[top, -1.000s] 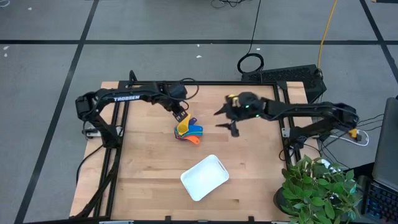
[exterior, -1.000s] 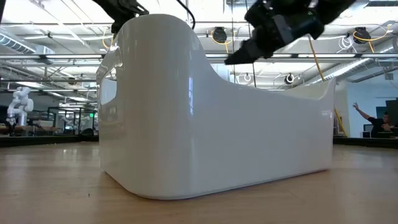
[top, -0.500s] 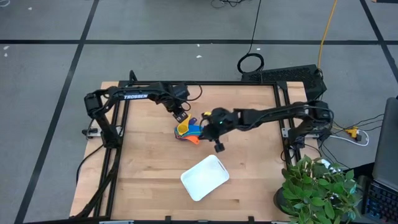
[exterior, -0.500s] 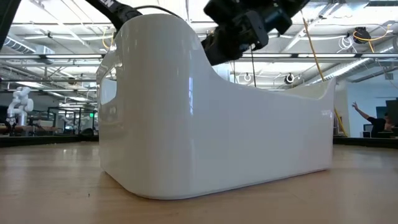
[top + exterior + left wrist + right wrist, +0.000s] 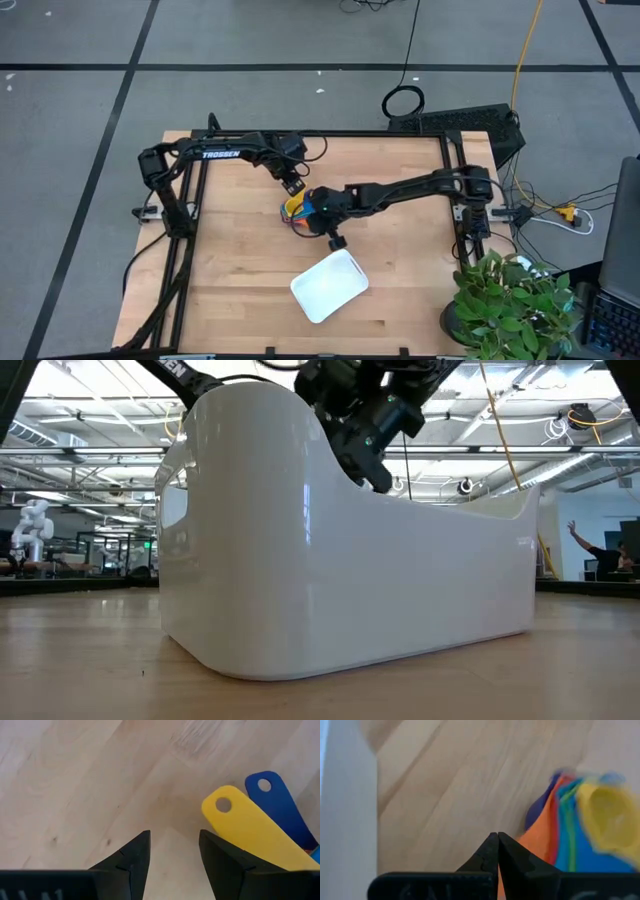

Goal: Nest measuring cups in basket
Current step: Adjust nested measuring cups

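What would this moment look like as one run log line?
left gripper: open, beside cups | right gripper: shut, at cups | cups: stacked on table | basket: empty

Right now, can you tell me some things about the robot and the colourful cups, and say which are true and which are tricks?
1. The measuring cups are inside the basket. False: they sit stacked on the wooden table, apart from it.
2. The right gripper is shut. True.
3. The left gripper holds the yellow handle. False: it is open, holding nothing.
4. The basket holds nothing. True.
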Robot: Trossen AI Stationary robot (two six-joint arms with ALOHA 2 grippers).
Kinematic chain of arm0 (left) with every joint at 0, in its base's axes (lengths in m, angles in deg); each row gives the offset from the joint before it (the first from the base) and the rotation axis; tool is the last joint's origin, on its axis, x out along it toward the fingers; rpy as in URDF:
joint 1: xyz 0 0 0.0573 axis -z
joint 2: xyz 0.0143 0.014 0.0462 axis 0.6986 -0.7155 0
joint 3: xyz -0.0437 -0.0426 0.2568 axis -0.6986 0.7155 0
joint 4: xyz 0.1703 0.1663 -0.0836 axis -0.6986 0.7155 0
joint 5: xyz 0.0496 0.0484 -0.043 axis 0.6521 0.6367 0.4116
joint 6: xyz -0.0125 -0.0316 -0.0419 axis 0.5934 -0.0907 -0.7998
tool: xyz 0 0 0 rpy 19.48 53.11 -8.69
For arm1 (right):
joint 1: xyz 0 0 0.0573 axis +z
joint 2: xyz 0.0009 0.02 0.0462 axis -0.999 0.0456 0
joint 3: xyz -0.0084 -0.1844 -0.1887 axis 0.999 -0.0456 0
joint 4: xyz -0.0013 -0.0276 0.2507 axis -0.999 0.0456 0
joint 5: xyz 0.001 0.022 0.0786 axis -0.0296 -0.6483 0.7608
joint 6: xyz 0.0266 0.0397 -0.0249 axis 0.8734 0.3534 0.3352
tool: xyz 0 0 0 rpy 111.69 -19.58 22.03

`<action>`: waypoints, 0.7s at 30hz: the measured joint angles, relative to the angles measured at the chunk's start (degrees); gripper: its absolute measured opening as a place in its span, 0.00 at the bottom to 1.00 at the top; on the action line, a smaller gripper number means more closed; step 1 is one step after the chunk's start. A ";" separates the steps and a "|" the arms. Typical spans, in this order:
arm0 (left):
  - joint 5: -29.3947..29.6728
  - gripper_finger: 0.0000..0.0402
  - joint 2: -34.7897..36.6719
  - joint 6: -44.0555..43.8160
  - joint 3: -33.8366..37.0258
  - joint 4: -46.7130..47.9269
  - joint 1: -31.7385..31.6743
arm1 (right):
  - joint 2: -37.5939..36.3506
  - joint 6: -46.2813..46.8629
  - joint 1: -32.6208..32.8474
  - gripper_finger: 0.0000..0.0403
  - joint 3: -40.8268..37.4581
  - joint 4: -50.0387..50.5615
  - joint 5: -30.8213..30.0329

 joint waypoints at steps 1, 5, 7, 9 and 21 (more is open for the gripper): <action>-0.03 0.42 -0.01 0.00 0.00 -0.15 0.00 | 0.74 -0.14 0.20 0.00 0.61 1.31 -0.01; -0.68 0.42 0.06 -0.01 0.00 -1.22 0.00 | 2.70 -0.36 0.71 0.00 2.78 2.48 -0.08; -0.74 0.42 0.06 0.16 0.00 -1.33 0.00 | 3.29 -0.43 0.86 0.00 3.13 2.05 -0.26; -0.75 0.42 0.06 0.22 0.00 -1.55 0.06 | 3.53 -0.69 0.91 0.00 3.04 3.33 -2.26; -0.90 0.42 0.06 0.00 0.00 -2.14 0.20 | 3.78 -2.38 0.87 0.00 3.07 4.41 -7.63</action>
